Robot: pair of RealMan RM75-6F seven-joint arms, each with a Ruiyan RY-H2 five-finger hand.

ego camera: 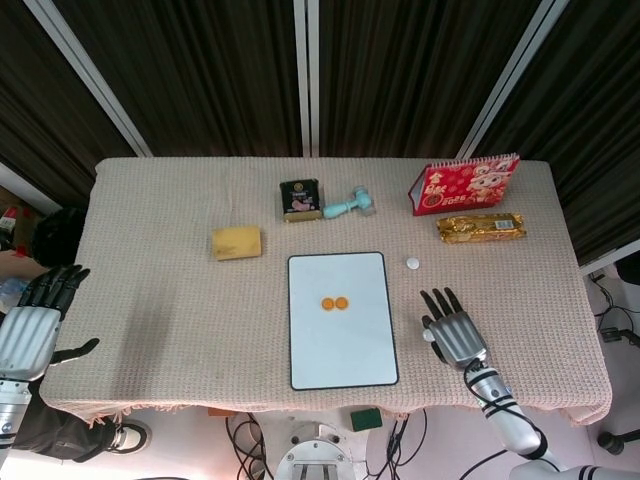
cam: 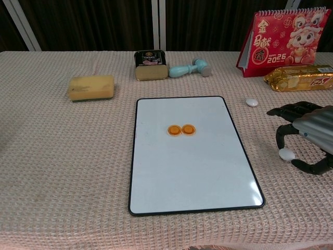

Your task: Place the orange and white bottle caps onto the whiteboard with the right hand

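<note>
Two orange caps point(ego camera: 334, 303) point(cam: 181, 129) lie side by side on the whiteboard point(ego camera: 342, 350) point(cam: 192, 172). One white cap point(ego camera: 412, 263) point(cam: 252, 102) lies on the cloth right of the board's far corner. A second white cap point(cam: 286, 153) point(ego camera: 428, 337) lies on the cloth nearer the front. My right hand point(ego camera: 456, 336) point(cam: 308, 131) hovers low over it, with the cap between a curled finger and the thumb, which now close on it. My left hand point(ego camera: 35, 325) hangs open off the table's left edge.
At the back stand a yellow sponge point(ego camera: 237, 242), a dark tin point(ego camera: 299, 199), a teal tool point(ego camera: 348, 206), a red calendar point(ego camera: 464, 184) and a gold packet point(ego camera: 480, 227). The table's front edge runs close behind my right hand.
</note>
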